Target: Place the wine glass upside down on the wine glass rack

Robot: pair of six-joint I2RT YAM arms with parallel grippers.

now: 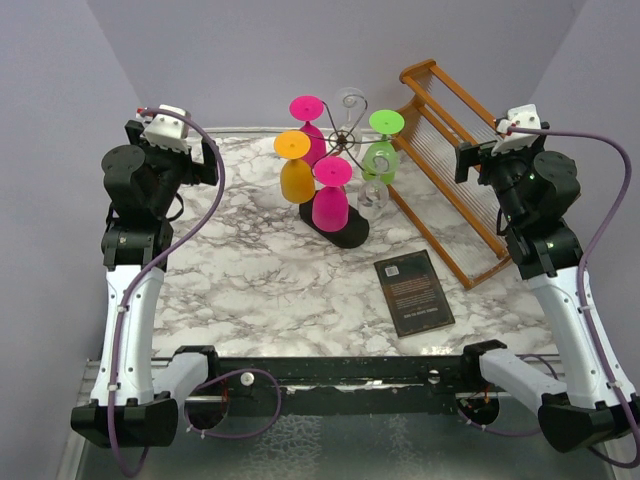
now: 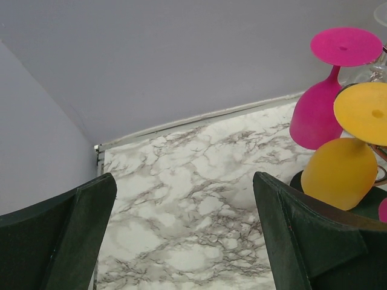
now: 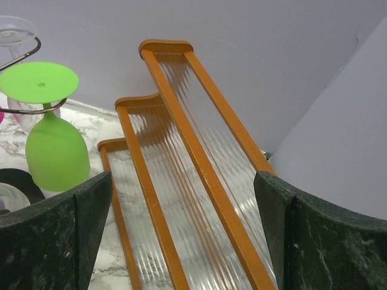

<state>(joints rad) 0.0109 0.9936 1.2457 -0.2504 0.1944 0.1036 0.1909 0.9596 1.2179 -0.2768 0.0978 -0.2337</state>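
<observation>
The wine glass rack, a dark wire tree on a black oval base, stands at the middle back of the marble table. Hanging upside down on it are two pink glasses, an orange one, a green one and a clear one. Another clear glass is low beside the base; I cannot tell if it hangs or stands. My left gripper is open and empty at the far left. My right gripper is open and empty over the wooden rack. The left wrist view shows the orange glass.
A wooden slatted dish rack runs along the right side, under my right gripper; its rails are clear of the fingers. A dark book lies flat near the front right. Walls close in on all three far sides.
</observation>
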